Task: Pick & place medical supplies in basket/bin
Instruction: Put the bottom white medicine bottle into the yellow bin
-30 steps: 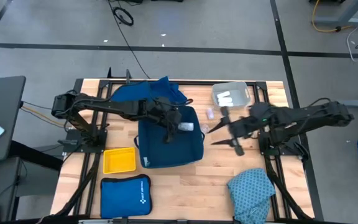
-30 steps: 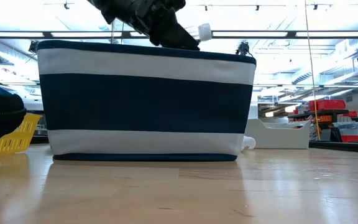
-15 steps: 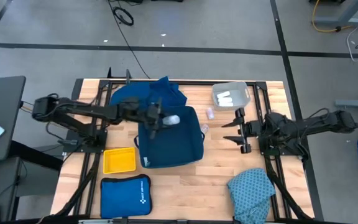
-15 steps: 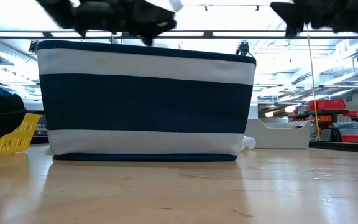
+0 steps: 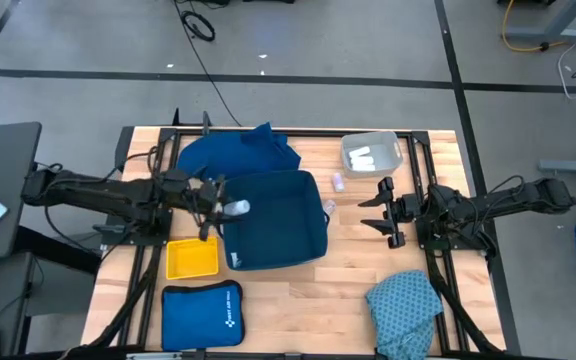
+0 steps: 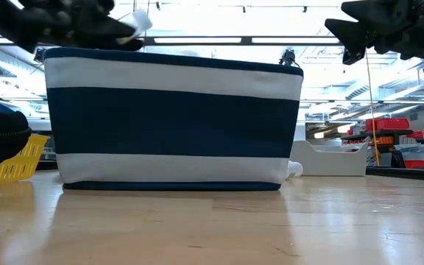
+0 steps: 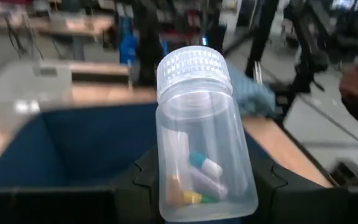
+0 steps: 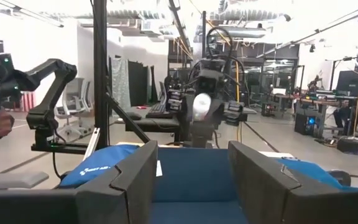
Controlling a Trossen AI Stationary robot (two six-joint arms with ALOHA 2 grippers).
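My left gripper (image 5: 218, 207) is shut on a clear plastic jar (image 7: 204, 137) with a white screw cap and small coloured capsules inside. It holds the jar over the left rim of the dark-blue, white-striped bin (image 5: 273, 222). My right gripper (image 5: 378, 210) is open and empty, above the table to the right of the bin. A dark-blue cloth (image 5: 230, 152) lies behind the bin, a teal speckled cloth (image 5: 405, 305) lies at the near right, and tiny vials (image 5: 336, 182) lie on the wood. My left gripper pinches the jar's lower body (image 7: 166, 186), near its bottom end, between its two fingers (image 7: 272, 186). The fingers come level from the table's left. The jar lies on its side, along the fingers, with its cap (image 6: 140, 20) toward the bin, lifted clear above the rim.
A clear tray (image 5: 371, 152) with white rolls stands at the far right. A yellow tray (image 5: 192, 257) and a bright-blue zip pouch (image 5: 200, 310) lie at the near left. Bare wood shows between the bin and the right gripper.
My left gripper has drawn back toward the table's left edge with the jar, from over the bin's far right part to over its left rim. My right gripper has pulled back a little toward the right edge and then kept still.
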